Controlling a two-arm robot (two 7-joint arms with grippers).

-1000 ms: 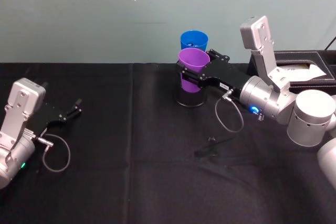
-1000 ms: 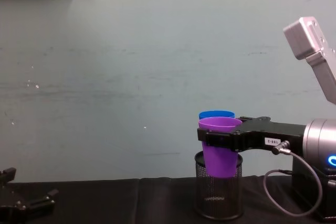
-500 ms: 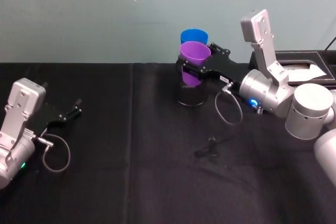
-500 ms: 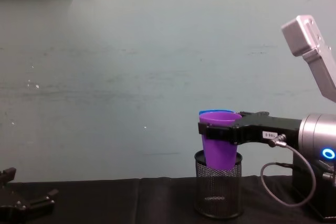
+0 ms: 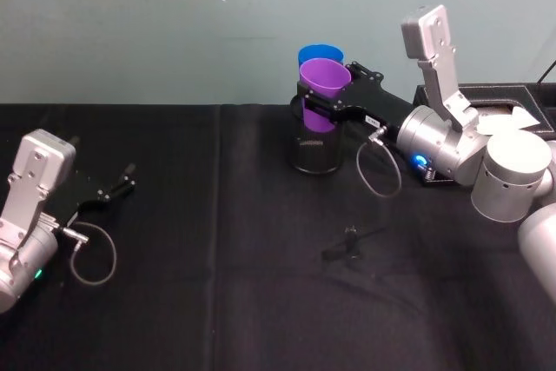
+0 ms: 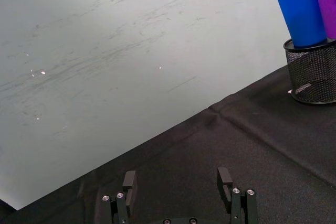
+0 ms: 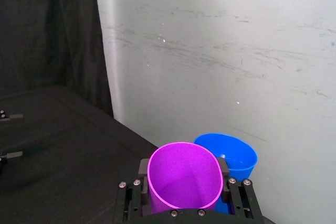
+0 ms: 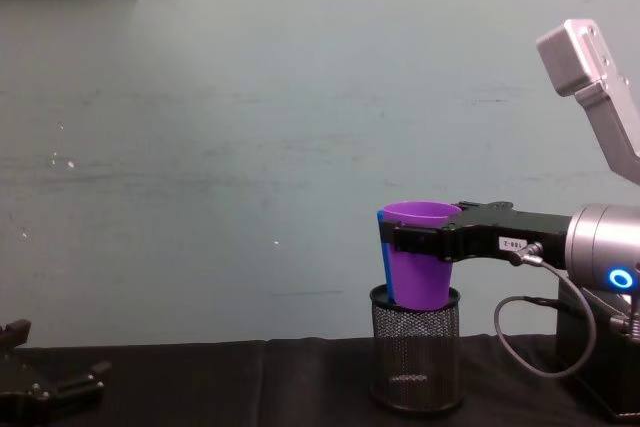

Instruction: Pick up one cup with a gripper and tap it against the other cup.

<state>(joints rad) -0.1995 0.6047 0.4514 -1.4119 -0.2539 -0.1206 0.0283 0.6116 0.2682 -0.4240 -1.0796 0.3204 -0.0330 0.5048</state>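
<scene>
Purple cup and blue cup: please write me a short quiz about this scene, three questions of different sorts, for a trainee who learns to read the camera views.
1. True or false: the left gripper holds the purple cup.
2. Choose one. Where does the blue cup stand? A. in the left gripper. B. in the wire-mesh holder. C. inside the purple cup.
3. Fill the gap: the right gripper is shut on the ___ cup.

Key: 1 false; 2 B; 3 purple.
</scene>
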